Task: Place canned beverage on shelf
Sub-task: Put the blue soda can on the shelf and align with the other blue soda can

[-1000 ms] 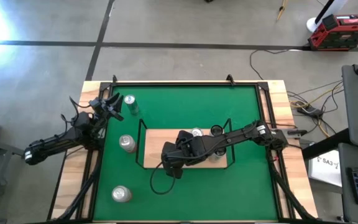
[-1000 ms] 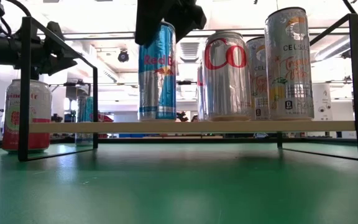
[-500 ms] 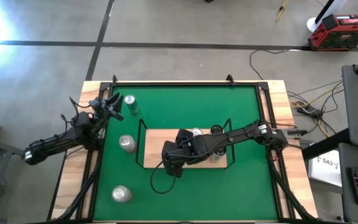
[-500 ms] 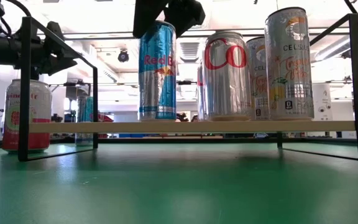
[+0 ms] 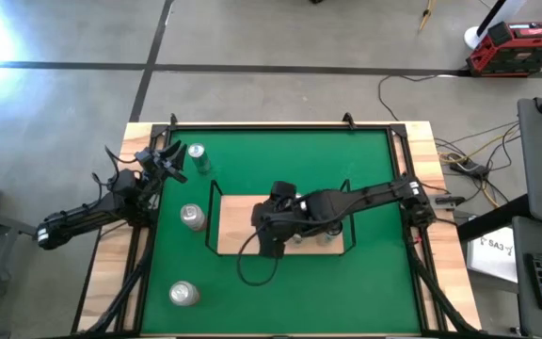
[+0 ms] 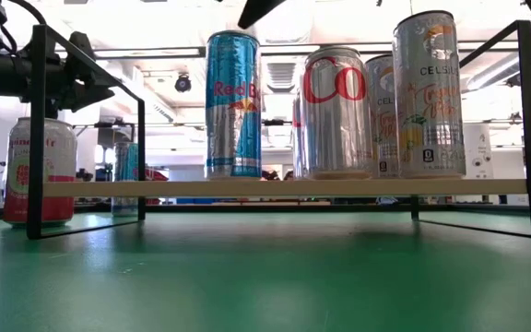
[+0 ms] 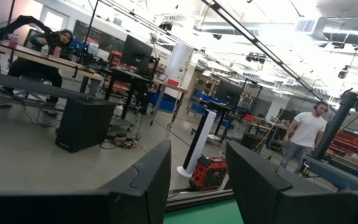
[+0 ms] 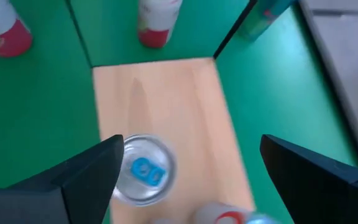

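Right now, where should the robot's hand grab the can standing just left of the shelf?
Probably around its round side wall, about halfway up, coming in from the left. The can stands upright, so its sides are free to pinch, but the shelf has its wire rail close on the can's right. The left hand is on the open side.

Five cans [image 6: 336, 112] upright on shelf [image 6: 275, 187], apparently three cans [image 5: 192, 217] on table [image 5: 365, 282] left of it

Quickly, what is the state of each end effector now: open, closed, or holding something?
Left end effector: open, holding nothing, over the table's left side.
Right end effector: open, empty, above the blue can on the shelf.
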